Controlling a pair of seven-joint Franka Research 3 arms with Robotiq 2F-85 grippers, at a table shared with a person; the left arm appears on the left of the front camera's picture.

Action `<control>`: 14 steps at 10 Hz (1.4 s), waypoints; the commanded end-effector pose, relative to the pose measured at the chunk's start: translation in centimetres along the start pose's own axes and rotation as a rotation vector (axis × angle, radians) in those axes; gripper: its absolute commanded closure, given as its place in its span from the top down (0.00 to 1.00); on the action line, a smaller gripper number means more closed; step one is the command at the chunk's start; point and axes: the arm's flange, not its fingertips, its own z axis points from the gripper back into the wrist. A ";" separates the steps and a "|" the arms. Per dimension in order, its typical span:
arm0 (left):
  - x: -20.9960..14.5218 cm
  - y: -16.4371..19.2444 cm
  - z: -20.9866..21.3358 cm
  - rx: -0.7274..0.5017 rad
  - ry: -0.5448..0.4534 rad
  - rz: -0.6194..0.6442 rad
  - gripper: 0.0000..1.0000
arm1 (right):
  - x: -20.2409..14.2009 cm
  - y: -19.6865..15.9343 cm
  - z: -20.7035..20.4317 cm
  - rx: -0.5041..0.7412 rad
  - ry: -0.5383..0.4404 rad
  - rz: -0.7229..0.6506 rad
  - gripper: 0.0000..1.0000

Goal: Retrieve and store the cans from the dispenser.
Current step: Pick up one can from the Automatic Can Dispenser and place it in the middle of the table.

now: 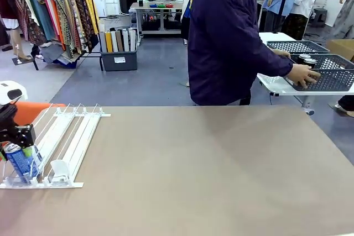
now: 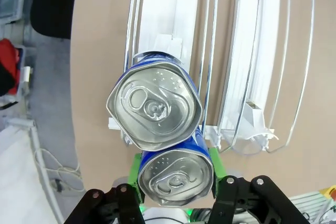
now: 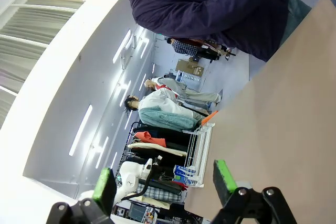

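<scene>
The dispenser (image 1: 61, 142) sat on the tabletop (image 1: 210, 169). At the low front end of its outermost lane, the left tool (image 2: 176, 176) was clenched on a blue can (image 2: 176, 183), with a green pad pressed against each side of the can just below its silver top. A second blue can (image 2: 155, 103) stood directly behind the first in the same lane, touching it, and a white pusher (image 2: 169, 43) stood just behind that one. In the neighbouring lane another pusher (image 1: 58, 169) rested at the dispenser's low end. The right tool (image 3: 165, 178) hung released well away from the dispenser, its pads wide apart and nothing between them. Far across the tabletop from the dispenser, a person (image 1: 227, 37) rested a hand (image 1: 304, 74) on a dark basket (image 1: 332, 78).
</scene>
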 end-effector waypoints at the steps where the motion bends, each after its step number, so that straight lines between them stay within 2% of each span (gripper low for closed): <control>1: -1.6 -0.2 0.1 0.012 -0.054 -0.036 0.00 | 0.3 0.5 -0.2 0.010 -0.009 0.001 1.00; 5: -5.7 0.0 8.7 0.011 -0.105 -0.095 0.00 | 0.3 0.5 -0.2 0.010 -0.009 0.001 1.00; 8: -9.3 1.9 15.9 -0.046 -0.246 -0.143 0.00 | 0.3 0.5 -0.2 0.010 -0.009 0.001 1.00; 9: -10.2 2.9 18.1 -0.049 -0.321 -0.124 0.00 | 0.3 0.5 -0.2 0.010 -0.009 0.001 1.00; 12: -10.5 4.2 20.4 -0.092 -0.430 -0.082 0.00 | 0.3 0.5 -0.2 0.010 -0.009 0.001 1.00; 13: -10.2 5.2 20.2 -0.131 -0.436 -0.049 0.00 | 0.3 0.5 -0.2 0.010 -0.009 0.001 1.00; 14: -11.4 3.9 21.0 -0.079 -0.399 -0.088 0.00 | 0.3 0.5 -0.2 0.010 -0.009 0.001 1.00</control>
